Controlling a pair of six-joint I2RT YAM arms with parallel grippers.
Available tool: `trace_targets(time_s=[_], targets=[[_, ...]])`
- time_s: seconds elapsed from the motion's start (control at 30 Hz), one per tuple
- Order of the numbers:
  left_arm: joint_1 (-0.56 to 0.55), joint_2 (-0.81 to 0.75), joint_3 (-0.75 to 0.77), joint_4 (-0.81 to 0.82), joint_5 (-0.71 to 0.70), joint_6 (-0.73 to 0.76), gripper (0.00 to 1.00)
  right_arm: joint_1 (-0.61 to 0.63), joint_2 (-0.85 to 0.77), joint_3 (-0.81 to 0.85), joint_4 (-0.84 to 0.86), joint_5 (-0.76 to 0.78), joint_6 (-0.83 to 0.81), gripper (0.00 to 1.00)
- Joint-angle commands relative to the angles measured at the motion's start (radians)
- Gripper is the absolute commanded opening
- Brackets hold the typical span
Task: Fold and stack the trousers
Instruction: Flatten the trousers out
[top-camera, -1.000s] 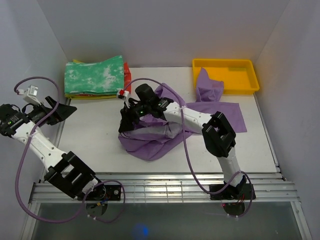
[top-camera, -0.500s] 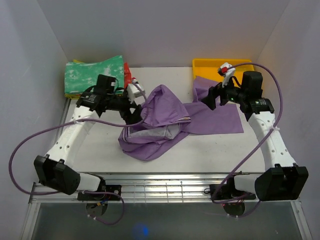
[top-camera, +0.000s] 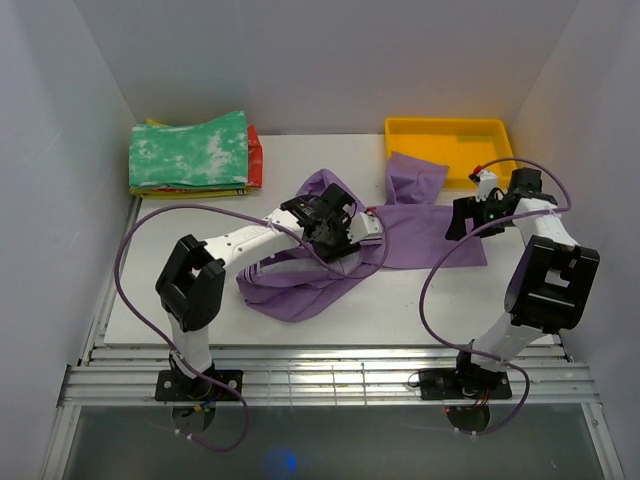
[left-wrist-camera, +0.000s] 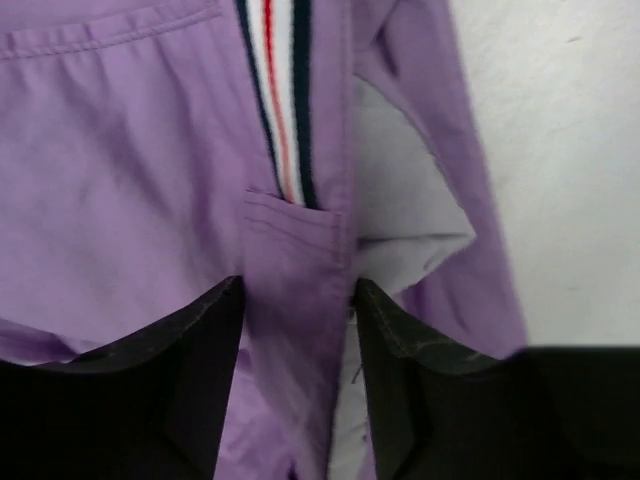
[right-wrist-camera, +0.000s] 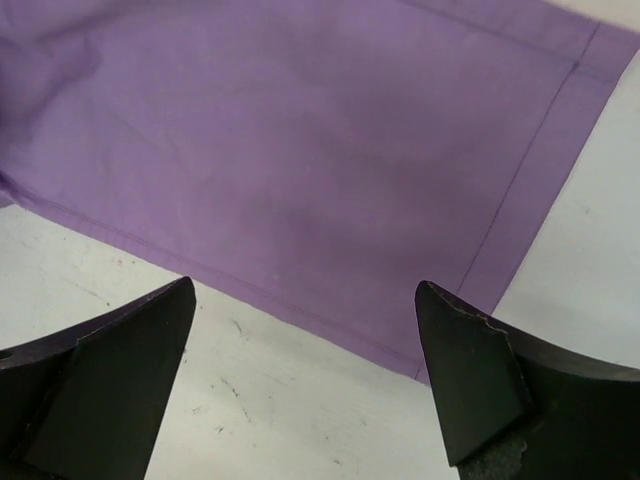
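Note:
The lilac trousers (top-camera: 300, 285) lie crumpled at the middle of the table. One leg (top-camera: 435, 235) lies flat to the right, and another part is draped up at the yellow tray. My left gripper (top-camera: 348, 238) is on the waistband. In the left wrist view its jaws (left-wrist-camera: 298, 320) are closing on a fold of lilac cloth just below the striped waistband (left-wrist-camera: 283, 110). My right gripper (top-camera: 462, 218) hovers over the right leg's end. In the right wrist view it (right-wrist-camera: 305, 330) is wide open and empty above the leg's hem (right-wrist-camera: 300, 150) and bare table.
A yellow tray (top-camera: 500, 130) stands at the back right, with trouser cloth touching its left corner. A folded stack with a green-and-white garment (top-camera: 190, 150) on top and a red one (top-camera: 256, 160) beneath sits at the back left. White walls enclose the table (top-camera: 235, 315).
My left gripper has moved right from the trousers' left side onto the waistband at the middle. My right gripper has moved right to the right leg's end.

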Motion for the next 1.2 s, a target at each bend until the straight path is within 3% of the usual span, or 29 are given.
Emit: trace_targets(time_s=[0.0,0.03,0.07,0.1,0.13,0.17,0.27,0.4,0.5,0.57,0.77,0.87,0.9,0.97,1.0,1.07,1.1,1.17], targets=[[0.015,-0.004,0.01,0.078,-0.234,-0.07,0.56,0.008,0.088,0.079,0.028,0.021,-0.004,0.95],[0.018,-0.01,0.009,0.085,-0.245,-0.084,0.46,0.008,0.107,0.088,0.031,0.036,-0.004,0.94],[0.026,-0.045,0.01,0.083,-0.242,-0.102,0.26,0.008,0.126,0.094,0.037,0.053,-0.01,0.94],[0.115,-0.123,0.029,0.038,-0.136,-0.178,0.0,0.008,0.198,0.099,0.04,0.121,-0.019,0.93],[0.212,-0.203,0.024,0.014,-0.009,-0.238,0.0,0.008,0.222,0.096,0.03,0.134,-0.037,0.91],[0.213,-0.252,0.011,0.012,-0.008,-0.268,0.0,0.008,0.226,0.09,0.028,0.134,-0.038,0.91],[0.459,-0.444,-0.058,0.015,0.179,-0.363,0.0,0.007,0.205,0.07,0.034,0.105,-0.056,0.88],[0.751,-0.623,-0.209,-0.028,0.333,-0.387,0.0,0.008,0.148,0.07,0.036,0.039,-0.041,0.66],[0.873,-0.675,-0.374,-0.049,0.347,-0.384,0.0,0.013,0.153,0.101,0.004,0.042,-0.047,0.52],[0.981,-0.666,-0.471,-0.052,0.339,-0.384,0.0,0.014,0.148,0.131,-0.013,0.032,-0.067,0.52],[1.234,-0.5,-0.534,-0.02,0.334,-0.401,0.0,0.019,0.142,0.208,-0.059,0.009,-0.101,0.55],[1.33,-0.419,-0.517,-0.017,0.334,-0.383,0.0,0.022,0.174,0.22,-0.038,0.067,-0.093,0.75],[1.345,-0.402,-0.501,-0.022,0.336,-0.374,0.03,0.021,0.195,0.22,-0.038,0.082,-0.09,0.87],[1.363,-0.373,-0.484,-0.042,0.348,-0.339,0.14,0.024,0.209,0.207,-0.035,0.104,-0.082,0.94],[1.366,-0.359,-0.476,-0.043,0.347,-0.332,0.3,0.028,0.213,0.175,-0.023,0.114,-0.078,0.99],[1.367,-0.354,-0.471,-0.048,0.354,-0.309,0.45,0.03,0.2,0.125,0.052,0.153,-0.064,0.9],[1.367,-0.362,-0.476,-0.048,0.354,-0.303,0.59,0.037,0.197,0.084,0.074,0.173,-0.059,0.9],[1.367,-0.368,-0.473,-0.054,0.371,-0.291,0.65,0.051,0.212,0.073,0.06,0.18,-0.059,0.9]])
